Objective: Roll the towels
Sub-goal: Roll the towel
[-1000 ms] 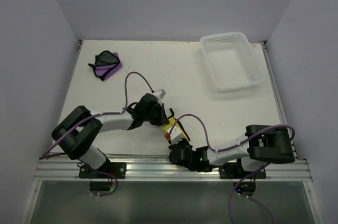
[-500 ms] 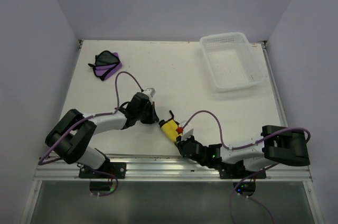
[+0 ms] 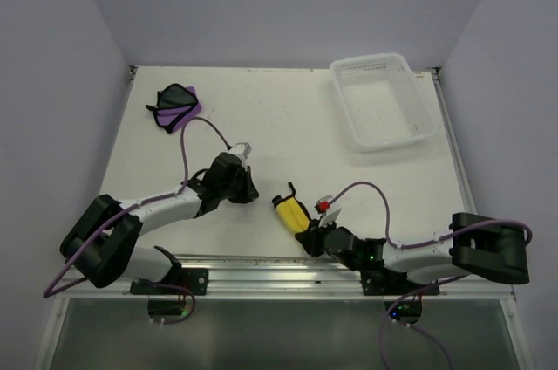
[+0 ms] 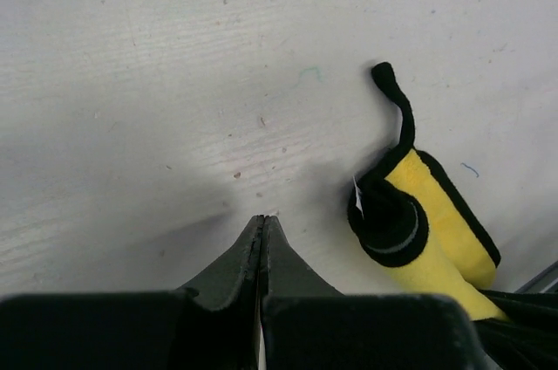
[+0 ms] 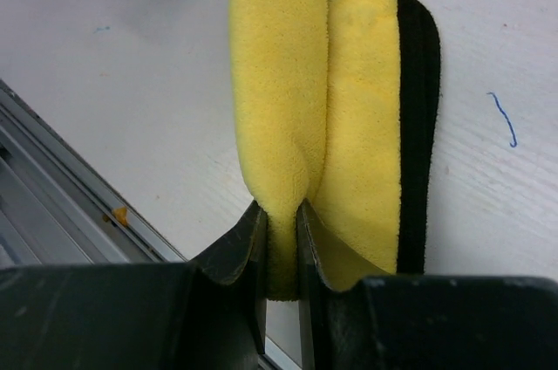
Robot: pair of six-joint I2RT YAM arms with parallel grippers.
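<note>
- Well ahead of the right gripper [image 3: 307, 235], off to its right: basket [image 3: 373, 58].
- Well off to the left gripper's [image 3: 248, 191] left: purple towel [image 3: 177, 106], crumpled.
- In the right gripper's pinch: near end of rolled yellow towel [image 3: 292, 210], flat on table [image 3: 261, 99].
- Left gripper closed, empty; yellow towel just ahead-right.

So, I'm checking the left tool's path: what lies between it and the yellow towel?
Nothing but bare table separates the shut left tool from the yellow towel; the left wrist view shows it.
</note>
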